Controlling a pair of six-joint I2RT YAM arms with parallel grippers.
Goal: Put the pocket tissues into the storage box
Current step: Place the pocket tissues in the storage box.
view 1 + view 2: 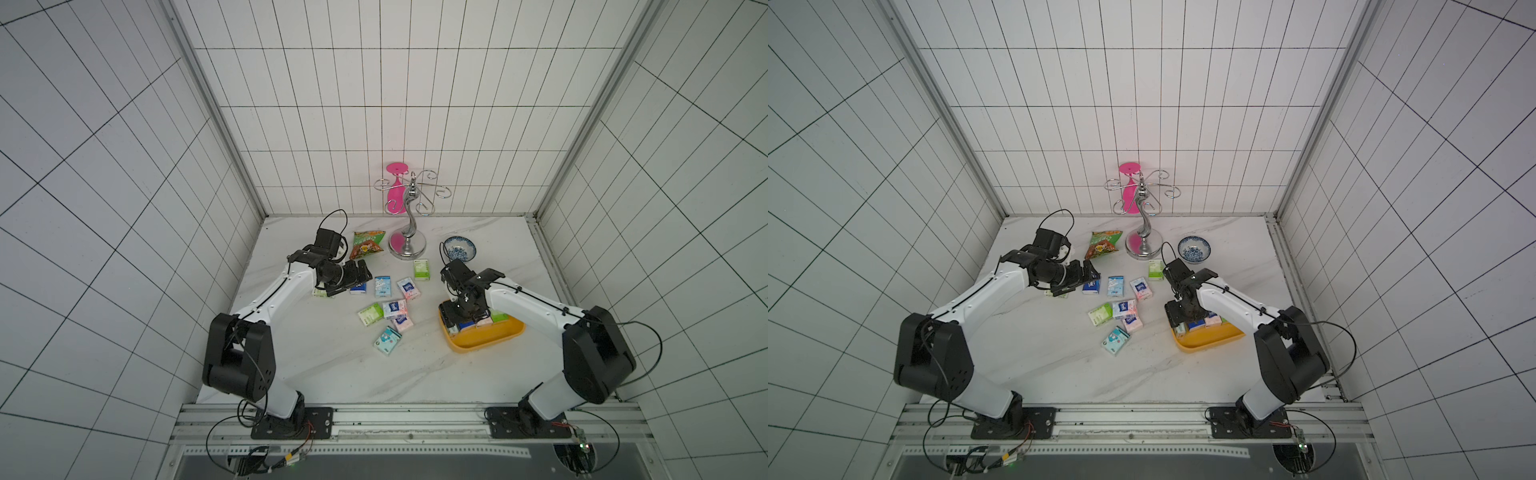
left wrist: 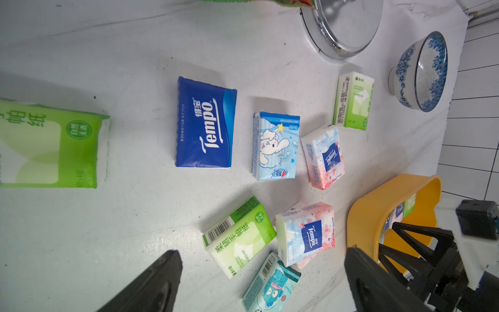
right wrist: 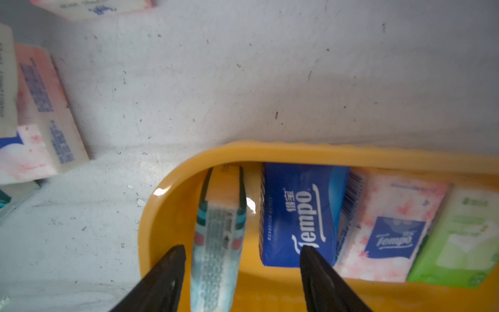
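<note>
The yellow-orange storage box (image 1: 486, 338) (image 3: 297, 151) sits at the right of the table. Inside it lie a dark blue packet (image 3: 299, 213), a pink one (image 3: 388, 227) and a green one (image 3: 459, 237). My right gripper (image 3: 242, 247) (image 1: 455, 320) is down in the box, open. A teal packet (image 3: 216, 237) stands on edge between its fingers, with a gap on each side. Several pocket tissues (image 1: 384, 286) (image 2: 275, 147) lie loose mid-table. My left gripper (image 2: 263, 252) (image 1: 359, 272) hangs open above them, next to a dark blue packet (image 2: 205, 124).
A crinkled green-orange snack bag (image 1: 365, 245) lies at the back. Beside it stands a silver hook stand (image 1: 409, 241) with a pink glass (image 1: 395, 187) hanging from it. A blue-white bowl (image 1: 459, 248) sits just behind the right arm's wrist.
</note>
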